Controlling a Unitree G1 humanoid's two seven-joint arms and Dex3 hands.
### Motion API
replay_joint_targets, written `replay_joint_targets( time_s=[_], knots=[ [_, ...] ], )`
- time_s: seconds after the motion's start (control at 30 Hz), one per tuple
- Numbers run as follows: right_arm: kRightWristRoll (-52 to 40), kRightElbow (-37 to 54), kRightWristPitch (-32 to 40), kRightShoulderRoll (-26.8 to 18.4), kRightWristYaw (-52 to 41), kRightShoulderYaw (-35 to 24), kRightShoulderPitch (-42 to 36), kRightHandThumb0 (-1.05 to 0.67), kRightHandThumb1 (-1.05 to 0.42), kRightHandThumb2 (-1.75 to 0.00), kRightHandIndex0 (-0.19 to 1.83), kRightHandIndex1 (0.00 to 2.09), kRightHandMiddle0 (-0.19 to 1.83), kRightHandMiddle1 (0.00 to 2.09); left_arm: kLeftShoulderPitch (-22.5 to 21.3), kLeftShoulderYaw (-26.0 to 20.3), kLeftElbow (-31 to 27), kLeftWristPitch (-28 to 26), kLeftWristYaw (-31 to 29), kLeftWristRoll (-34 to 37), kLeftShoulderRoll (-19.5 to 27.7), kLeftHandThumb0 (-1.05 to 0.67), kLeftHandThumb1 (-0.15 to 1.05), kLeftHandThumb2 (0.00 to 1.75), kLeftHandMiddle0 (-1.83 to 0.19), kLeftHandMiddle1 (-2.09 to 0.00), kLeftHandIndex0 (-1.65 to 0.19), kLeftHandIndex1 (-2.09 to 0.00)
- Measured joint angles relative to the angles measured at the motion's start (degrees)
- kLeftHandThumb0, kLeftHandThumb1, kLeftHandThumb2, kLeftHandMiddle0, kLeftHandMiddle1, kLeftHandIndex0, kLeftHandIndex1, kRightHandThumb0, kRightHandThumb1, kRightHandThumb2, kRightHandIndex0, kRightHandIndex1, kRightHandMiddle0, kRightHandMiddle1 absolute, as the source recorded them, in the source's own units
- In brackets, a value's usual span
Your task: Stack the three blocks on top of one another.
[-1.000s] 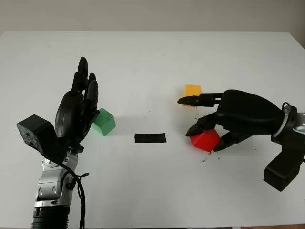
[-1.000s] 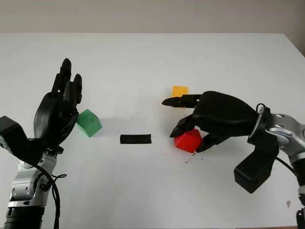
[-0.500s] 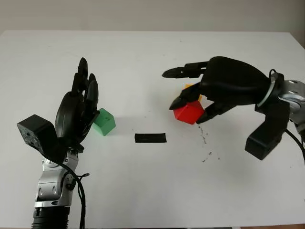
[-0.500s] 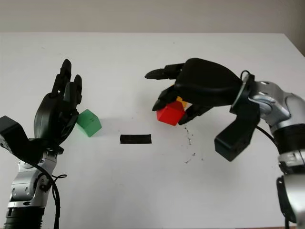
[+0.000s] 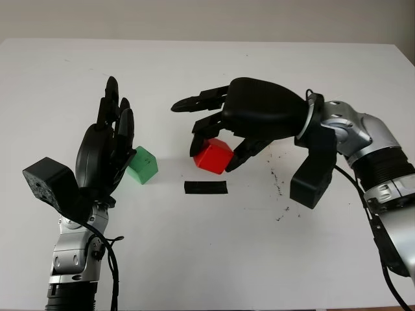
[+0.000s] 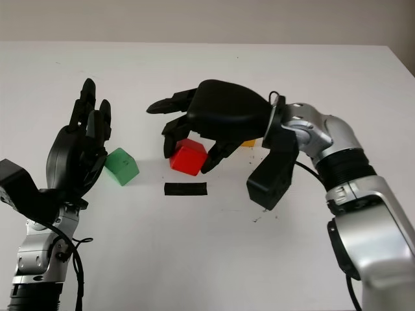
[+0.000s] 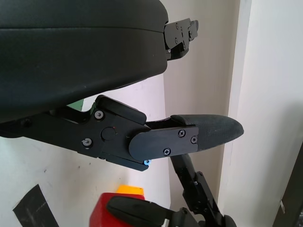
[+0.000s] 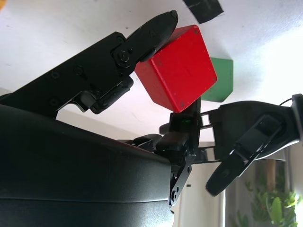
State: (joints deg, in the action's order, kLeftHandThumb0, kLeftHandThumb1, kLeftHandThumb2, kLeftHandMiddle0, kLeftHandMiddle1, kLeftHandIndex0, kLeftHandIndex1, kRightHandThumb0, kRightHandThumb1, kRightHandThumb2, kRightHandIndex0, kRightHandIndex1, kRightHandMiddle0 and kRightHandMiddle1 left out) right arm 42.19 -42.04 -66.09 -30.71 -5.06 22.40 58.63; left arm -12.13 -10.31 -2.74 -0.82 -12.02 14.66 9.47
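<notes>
My right hand (image 5: 217, 146) is shut on the red block (image 5: 213, 155) and holds it in the air above the table's middle, just over the black tape strip (image 5: 205, 187). In the right wrist view the red block (image 8: 181, 73) sits pinched between the fingers. The green block (image 5: 142, 165) lies on the table to the left, right beside my left hand (image 5: 107, 146), which stands open and upright next to it. A sliver of the yellow block (image 6: 249, 143) peeks out behind the right hand.
The white table (image 5: 194, 253) stretches to a far edge against a pale wall. Small dark specks (image 5: 280, 191) mark the surface right of the tape. The right forearm (image 5: 369, 155) reaches in from the right side.
My right hand has carried the red block up off the table and leftward, from beside the yellow block to above the tape strip. The left hand and green block stayed put.
</notes>
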Motion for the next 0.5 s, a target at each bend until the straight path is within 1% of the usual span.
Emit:
replay_joint_targets(
  time_s=[0.1,0.27,0.5],
  knots=[
    [2.5,-0.5,-0.2,0.4,1.6,1.3,0.3,-0.46,-0.87,-0.06,0.40,0.04,0.61,1.28,0.3,0.0,0.0,0.2,0.2,-0.2,0.0,-0.75,1.05,0.54,0.19,0.00,0.19,0.00],
    [6.2,-1.1,-1.1,0.4,4.8,3.3,0.4,-0.40,-0.87,-0.05,0.41,0.05,0.58,1.34,0.3,-0.1,0.0,0.5,-0.1,-0.3,0.0,-0.75,1.05,0.54,0.19,0.00,0.19,0.00],
    [16.1,-0.3,-0.9,-0.9,13.3,6.4,0.8,-0.41,-0.87,-0.05,0.40,0.04,0.56,1.35,0.3,-0.1,0.0,0.5,-0.2,-0.3,0.1,-0.75,1.05,0.55,0.19,0.00,0.19,0.00]
  ],
)
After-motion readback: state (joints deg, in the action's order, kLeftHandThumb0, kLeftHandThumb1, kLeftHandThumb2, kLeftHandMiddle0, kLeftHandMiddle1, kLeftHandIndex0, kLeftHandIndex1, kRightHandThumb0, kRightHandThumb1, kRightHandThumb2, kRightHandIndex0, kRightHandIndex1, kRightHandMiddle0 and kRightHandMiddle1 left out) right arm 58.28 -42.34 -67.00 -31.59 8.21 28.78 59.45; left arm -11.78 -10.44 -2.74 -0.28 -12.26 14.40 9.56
